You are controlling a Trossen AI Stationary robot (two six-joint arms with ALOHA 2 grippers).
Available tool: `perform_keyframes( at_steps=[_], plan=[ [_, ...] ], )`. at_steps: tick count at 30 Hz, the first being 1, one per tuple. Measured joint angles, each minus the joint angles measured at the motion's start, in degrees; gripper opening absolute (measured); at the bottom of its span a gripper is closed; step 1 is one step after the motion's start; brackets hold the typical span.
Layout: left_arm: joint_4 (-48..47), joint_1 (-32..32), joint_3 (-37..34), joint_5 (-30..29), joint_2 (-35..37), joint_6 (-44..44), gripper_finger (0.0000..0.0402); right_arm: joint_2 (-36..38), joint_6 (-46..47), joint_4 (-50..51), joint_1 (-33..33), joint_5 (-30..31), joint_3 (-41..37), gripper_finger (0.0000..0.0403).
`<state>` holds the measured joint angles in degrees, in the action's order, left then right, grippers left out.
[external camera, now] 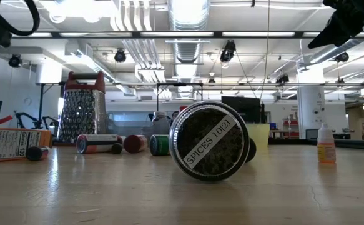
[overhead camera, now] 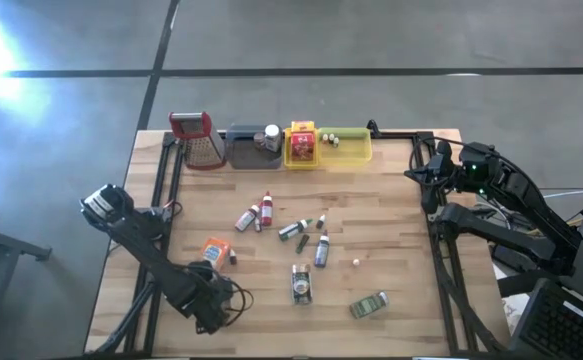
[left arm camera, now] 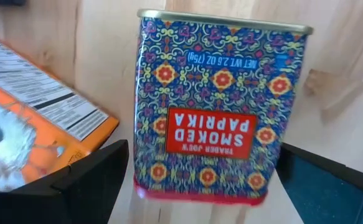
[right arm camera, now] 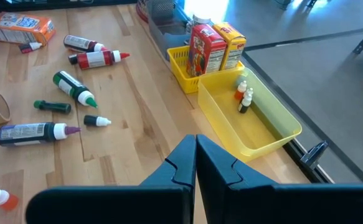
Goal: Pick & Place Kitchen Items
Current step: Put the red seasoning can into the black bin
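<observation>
Over a tin (left arm camera: 221, 109) lettered "Trader Joe's Smoked Paprika, net wt 2.6 oz (75g)", the left gripper (overhead camera: 214, 308) has its jaws open at the near left of the desk (overhead camera: 391, 230). Beside it lies an orange packet (overhead camera: 215, 249). Mid-desk, a jar (external camera: 210, 141) reading "SPICES 10(2)" and many small bottles (overhead camera: 321, 248) remain unsorted. Farther back, the yellow tray (right arm camera: 265, 121) holds only a few. The right gripper (right arm camera: 195, 163) waits, jaws together.

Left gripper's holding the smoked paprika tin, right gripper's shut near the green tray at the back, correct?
No. The left gripper is open, not holding the smoked paprika tin, and the tray by the shut right gripper is yellow, not green; the right wrist view shows it.
</observation>
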<state>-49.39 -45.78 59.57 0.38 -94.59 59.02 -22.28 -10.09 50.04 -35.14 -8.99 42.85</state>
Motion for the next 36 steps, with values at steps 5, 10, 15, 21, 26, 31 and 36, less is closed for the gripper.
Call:
perform_keyframes(
  at_steps=[5,10,15,21,26,31,36],
  plan=[
    [3.1,0.0,-2.6,0.0,0.0,0.2,0.0399,0.0,0.0,0.0,0.0,0.0,0.0,0.0008],
    [5.4,0.1,-4.5,-0.1,0.0,0.9,0.0399,0.0,0.0,0.0,0.0,0.0,0.0,0.0008],
    [7.0,0.2,-5.7,-0.2,0.0,1.5,0.0399,0.0,0.0,0.0,0.0,0.0,0.0,0.0008],
    [7.7,0.2,-5.7,-0.3,0.0,1.3,0.0399,0.0,0.0,0.0,0.0,0.0,0.0,0.0008],
    [7.8,0.2,-5.7,0.0,0.0,1.3,0.0393,0.0,0.0,0.0,0.0,0.0,0.0,0.0008],
    [7.9,0.2,-5.7,0.4,0.0,1.0,0.0367,0.0,0.0,0.0,0.0,0.0,0.0,0.0008],
    [8.5,0.3,-5.7,0.4,0.0,1.1,0.0338,0.0,0.0,0.0,0.0,0.0,0.0,0.0008]
  ],
)
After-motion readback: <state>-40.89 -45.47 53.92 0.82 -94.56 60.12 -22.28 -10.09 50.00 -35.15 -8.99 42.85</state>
